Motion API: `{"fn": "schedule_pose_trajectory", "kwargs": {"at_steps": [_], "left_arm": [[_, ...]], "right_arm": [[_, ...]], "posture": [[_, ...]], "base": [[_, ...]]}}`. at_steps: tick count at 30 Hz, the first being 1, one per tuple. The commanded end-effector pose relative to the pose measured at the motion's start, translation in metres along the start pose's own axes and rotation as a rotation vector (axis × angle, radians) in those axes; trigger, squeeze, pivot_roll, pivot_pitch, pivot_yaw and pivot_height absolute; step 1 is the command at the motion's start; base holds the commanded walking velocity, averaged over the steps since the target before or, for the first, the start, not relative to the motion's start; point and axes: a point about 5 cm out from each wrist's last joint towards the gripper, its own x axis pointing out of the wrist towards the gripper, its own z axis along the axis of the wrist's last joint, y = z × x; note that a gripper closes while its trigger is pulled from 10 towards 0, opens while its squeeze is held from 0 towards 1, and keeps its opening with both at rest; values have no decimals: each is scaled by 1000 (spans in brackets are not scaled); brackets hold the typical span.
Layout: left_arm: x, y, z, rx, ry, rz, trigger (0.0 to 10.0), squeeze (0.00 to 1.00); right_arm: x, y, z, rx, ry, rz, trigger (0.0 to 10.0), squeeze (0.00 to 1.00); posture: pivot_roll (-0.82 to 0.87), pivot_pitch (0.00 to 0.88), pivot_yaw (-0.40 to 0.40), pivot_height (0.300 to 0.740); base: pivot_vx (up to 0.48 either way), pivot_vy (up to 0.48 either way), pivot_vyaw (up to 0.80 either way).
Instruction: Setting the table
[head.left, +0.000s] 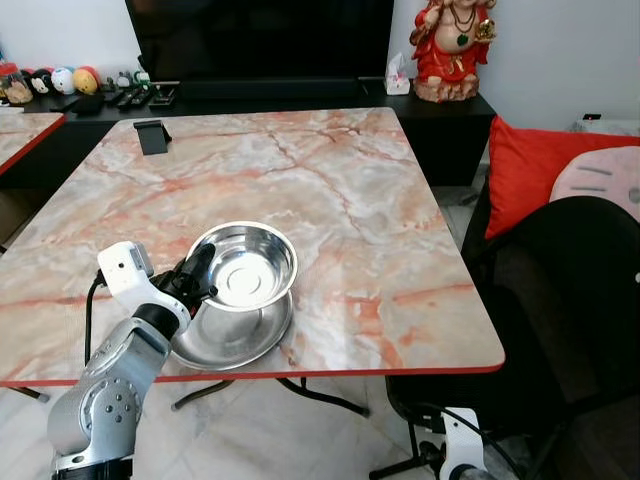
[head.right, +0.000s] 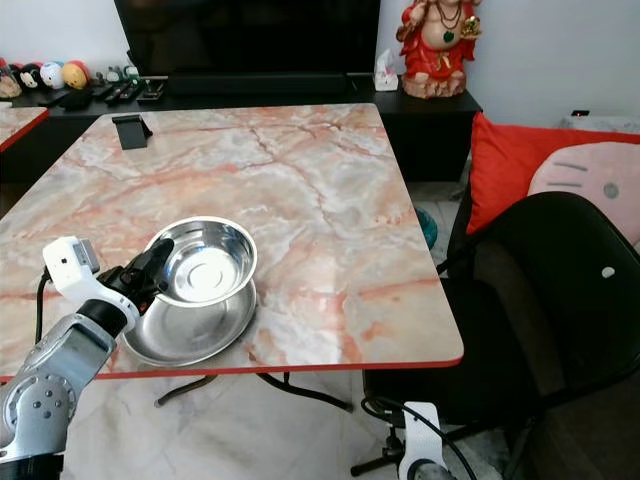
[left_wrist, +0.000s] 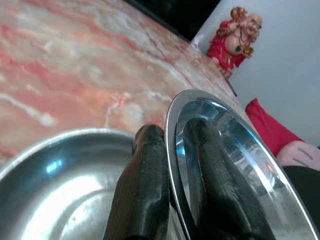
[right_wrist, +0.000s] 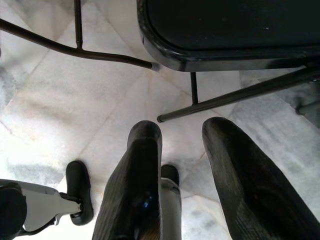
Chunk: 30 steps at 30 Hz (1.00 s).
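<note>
Two steel bowls sit at the near left edge of the marble table (head.left: 330, 180). The upper steel bowl (head.left: 245, 265) is tilted and lifted above the lower steel bowl (head.left: 235, 335), which rests on the tabletop. My left gripper (head.left: 198, 268) is shut on the upper bowl's near rim, one finger inside and one outside, as the left wrist view shows at the rim (left_wrist: 172, 145). My right gripper (right_wrist: 180, 145) hangs open below the table edge, pointing at the floor beside the chair.
A black chair (head.left: 570, 290) stands at the table's right side, with a red cushion (head.left: 535, 165) behind it. A black phone stand (head.left: 152, 136) sits at the table's far left. A second table (head.left: 20, 130) lies to the left. A red figurine (head.left: 452, 45) stands on the black sideboard.
</note>
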Motion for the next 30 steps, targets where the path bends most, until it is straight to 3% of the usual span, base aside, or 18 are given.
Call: {"fn": "schedule_pose_trajectory", "kwargs": {"at_steps": [1, 19, 30], "left_arm": [[-4, -2, 7, 20, -15, -11, 10000, 0], [-21, 20, 1, 76, 52, 108, 10000, 0], [-17, 19, -5, 100, 60, 137, 10000, 0]], "right_arm": [[0, 0, -1, 8, 2, 0, 10000, 0], [0, 1, -1, 8, 2, 1, 10000, 0], [0, 1, 0, 10, 1, 0, 10000, 0]], "posture": [[-26, 0, 38, 707], [-14, 0, 33, 707], [-21, 0, 35, 707]], "base": [[0, 0, 0], [0, 0, 0], [0, 0, 0]]}}
